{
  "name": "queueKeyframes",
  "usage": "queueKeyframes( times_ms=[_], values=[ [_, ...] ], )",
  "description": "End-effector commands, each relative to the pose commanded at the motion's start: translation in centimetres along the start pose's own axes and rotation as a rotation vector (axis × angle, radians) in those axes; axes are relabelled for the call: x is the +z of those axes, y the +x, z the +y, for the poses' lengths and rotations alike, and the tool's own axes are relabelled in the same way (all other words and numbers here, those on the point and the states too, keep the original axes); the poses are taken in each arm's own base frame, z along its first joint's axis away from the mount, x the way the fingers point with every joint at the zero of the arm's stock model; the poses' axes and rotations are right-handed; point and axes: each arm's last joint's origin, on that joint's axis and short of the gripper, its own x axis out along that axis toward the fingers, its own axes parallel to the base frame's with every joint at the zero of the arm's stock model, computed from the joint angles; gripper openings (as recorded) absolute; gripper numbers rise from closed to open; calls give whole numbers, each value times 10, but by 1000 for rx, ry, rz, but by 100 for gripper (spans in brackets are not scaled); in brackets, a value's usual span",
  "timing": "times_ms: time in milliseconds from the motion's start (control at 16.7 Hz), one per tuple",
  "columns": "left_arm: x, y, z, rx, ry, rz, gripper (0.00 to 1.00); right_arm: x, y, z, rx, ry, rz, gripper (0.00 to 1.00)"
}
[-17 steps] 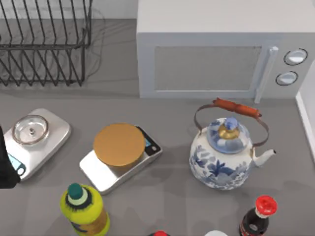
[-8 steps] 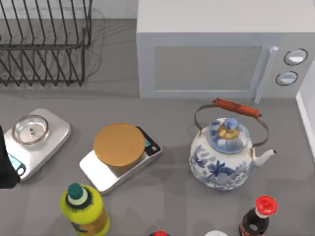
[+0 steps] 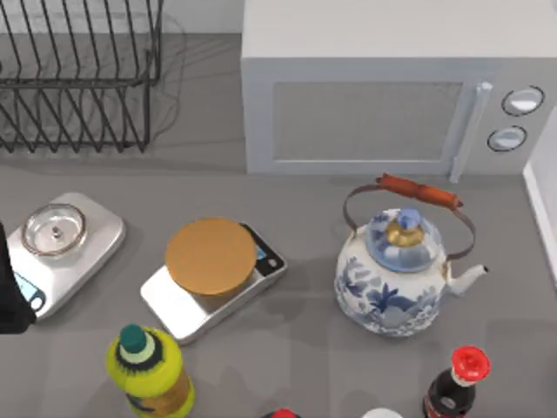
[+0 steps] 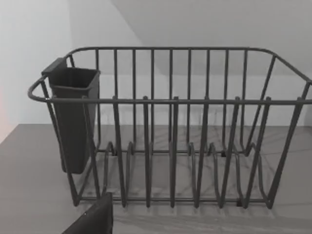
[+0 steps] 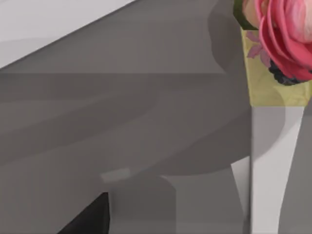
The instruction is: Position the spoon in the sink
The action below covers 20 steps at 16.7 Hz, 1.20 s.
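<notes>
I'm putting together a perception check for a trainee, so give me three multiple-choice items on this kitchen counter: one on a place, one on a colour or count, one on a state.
1. Where does the teapot stand?
A. In front of the microwave
B. Inside the dish rack
C. On a scale

2. How many kitchen scales lie on the counter?
A. One
B. Two
C. Three

3. What state is the dish rack in?
A. Full of plates
B. Tipped on its side
C. Upright, its slots bare

Answers:
1 A: in the top view it sits on the counter just before the microwave's door.
2 B: the scale with the orange disc and the scale with the glass lid.
3 C: the left wrist view shows bare wires and a dark cutlery cup hung on one end.
</notes>
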Motion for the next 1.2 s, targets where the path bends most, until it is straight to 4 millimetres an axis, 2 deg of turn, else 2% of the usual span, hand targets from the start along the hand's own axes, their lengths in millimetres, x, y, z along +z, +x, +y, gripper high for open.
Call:
queueKeyframes(
  times_ms=[60,840,1200],
  values=[
    [0,0,0,0,0,0,100,0,0,0,0,0,0,100],
    [0,0,0,0,0,0,100,0,0,0,0,0,0,2],
    [0,0,0,0,0,0,100,0,0,0,0,0,0,0]
  ],
)
